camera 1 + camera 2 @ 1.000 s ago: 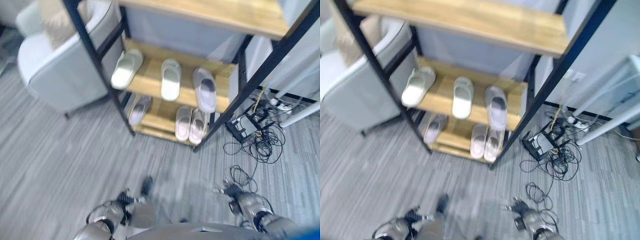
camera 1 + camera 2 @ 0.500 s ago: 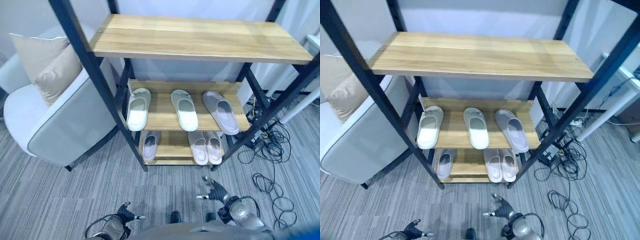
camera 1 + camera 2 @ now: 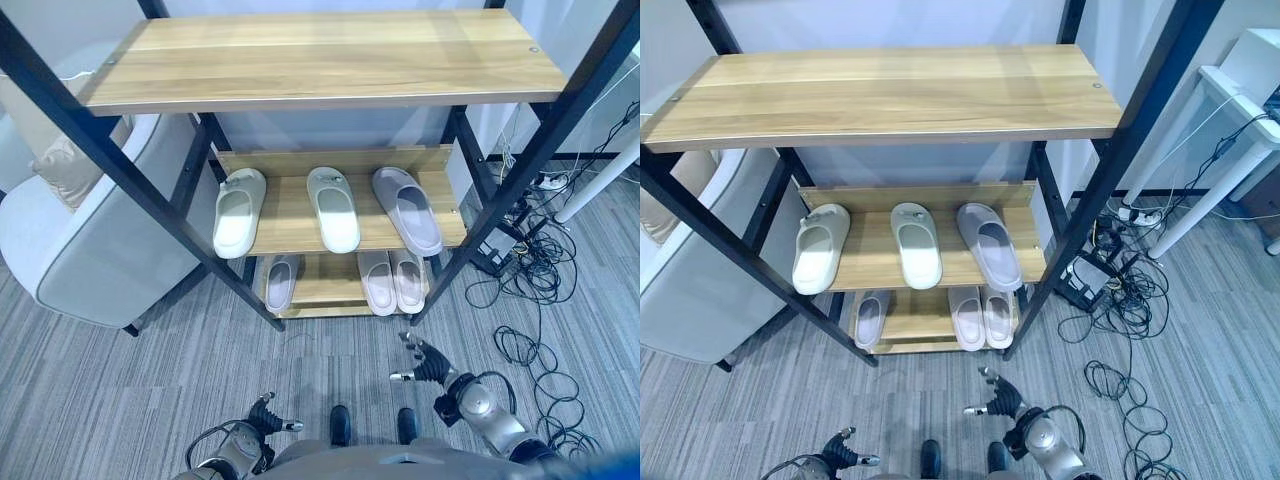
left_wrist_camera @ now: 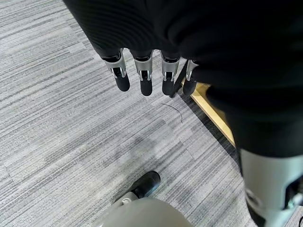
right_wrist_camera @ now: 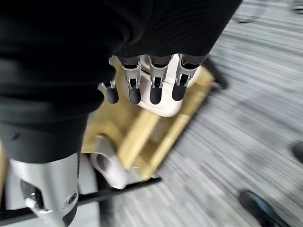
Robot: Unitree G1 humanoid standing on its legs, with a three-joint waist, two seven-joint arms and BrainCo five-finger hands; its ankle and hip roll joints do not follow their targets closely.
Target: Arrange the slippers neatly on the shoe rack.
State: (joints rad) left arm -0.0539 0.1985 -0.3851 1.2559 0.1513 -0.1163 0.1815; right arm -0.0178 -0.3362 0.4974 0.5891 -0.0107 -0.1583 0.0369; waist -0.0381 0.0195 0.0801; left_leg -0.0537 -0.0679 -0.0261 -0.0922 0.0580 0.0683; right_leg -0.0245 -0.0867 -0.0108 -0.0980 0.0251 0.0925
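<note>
The rack [image 3: 120, 170] stands in front of the robot, with a black frame and three wooden shelves. The top shelf [image 3: 330, 55] is bare. On the middle shelf [image 3: 290, 215] lie three slippers in a row, toes to the back: a pale slipper [image 3: 240, 210] at the left, a white slipper [image 3: 333, 207] in the middle and a grey slipper [image 3: 408, 208] at the right. The grey one is turned a little, so its heel points to the right front corner. The three are apart from each other.

On the bottom shelf [image 3: 320, 290] a single slipper [image 3: 281, 282] lies at the left, and a pair [image 3: 392, 281] lies side by side at the right, the two just beside each other.

The right hand [image 3: 428, 364] hangs low over the carpet [image 3: 100, 380], in front of the rack's right front leg. Its fingers [image 5: 154, 82] are straight and spread and hold nothing. The left hand [image 3: 266, 418] is lower, near the view's bottom edge, and its fingers [image 4: 144, 75] are also straight, a little apart, with nothing in them.

A grey armchair [image 3: 90, 250] with a beige cushion [image 3: 60, 165] stands to the left of the rack, close to its frame. Cables [image 3: 530, 280] lie tangled on the floor at the right
</note>
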